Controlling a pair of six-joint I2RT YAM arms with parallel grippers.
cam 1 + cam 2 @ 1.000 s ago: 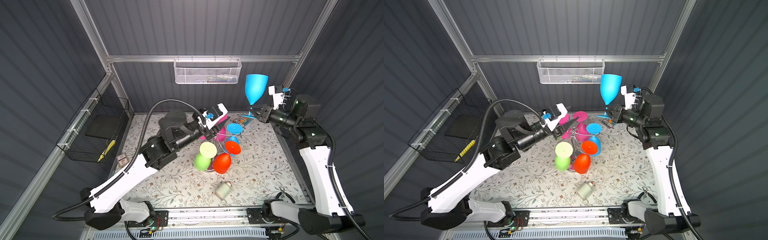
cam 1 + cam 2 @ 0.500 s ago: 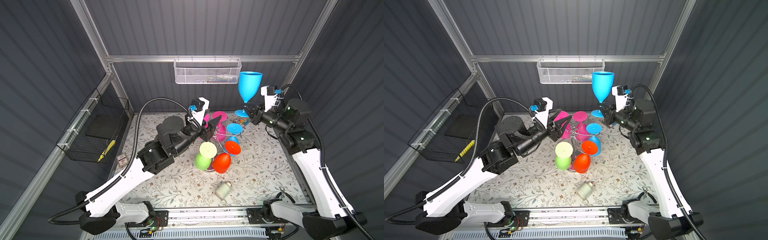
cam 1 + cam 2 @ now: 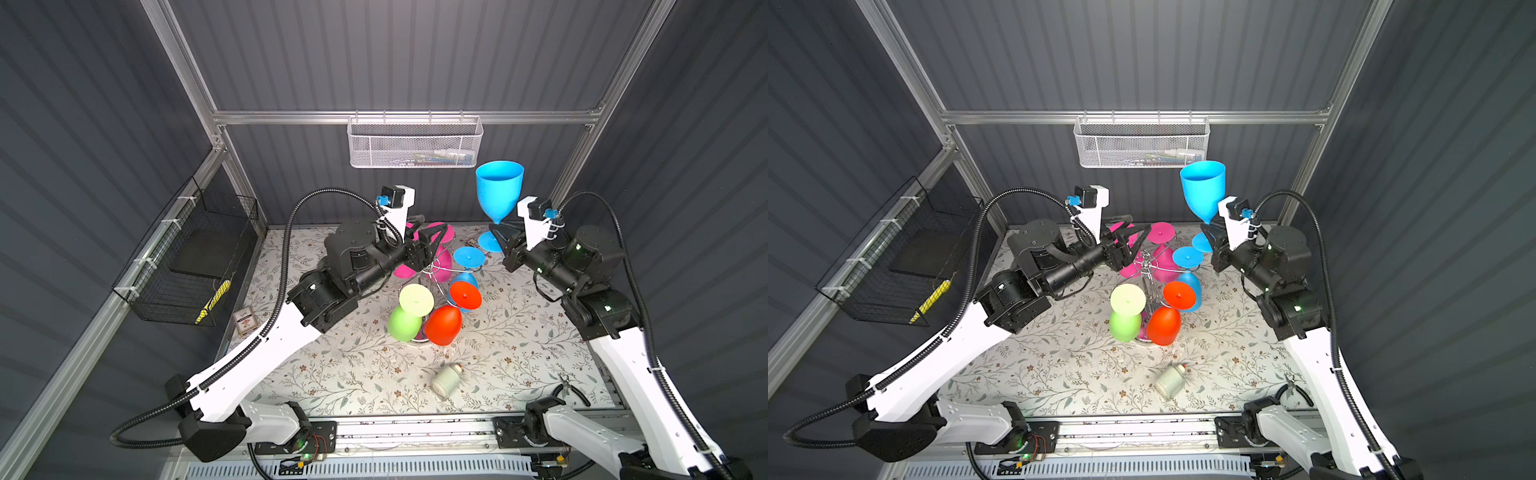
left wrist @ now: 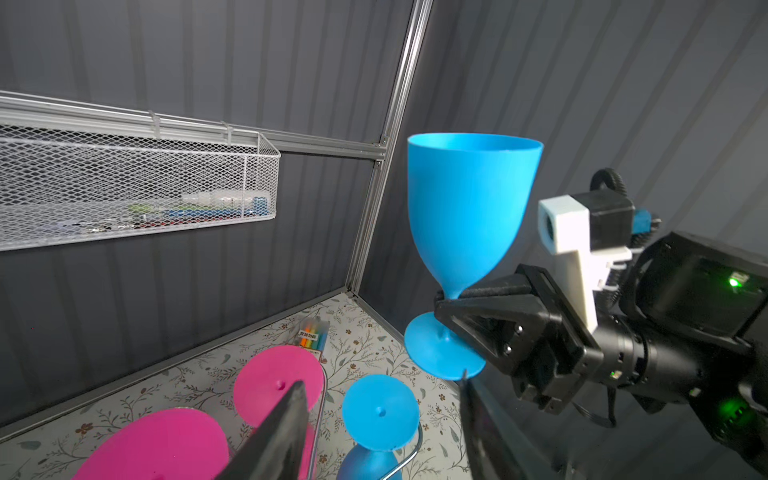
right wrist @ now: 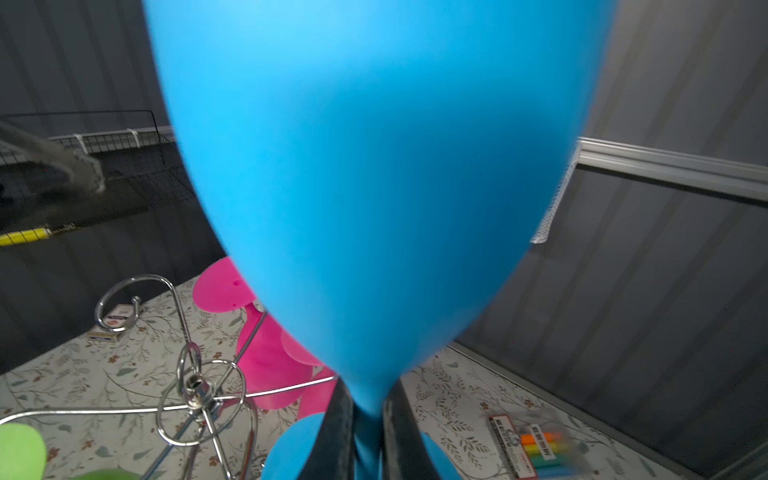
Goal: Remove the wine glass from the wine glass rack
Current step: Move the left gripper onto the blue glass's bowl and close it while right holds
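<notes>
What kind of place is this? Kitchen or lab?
Likely a robot test cell: aluminium frame, dark ribbed walls, two arms on a front rail, wine glass rack on a floral mat.

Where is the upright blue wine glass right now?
In both top views, the upright blue wine glass is aloft, back right, its stem clamped in the right pincer, below the right end of the white mesh basket.
</notes>
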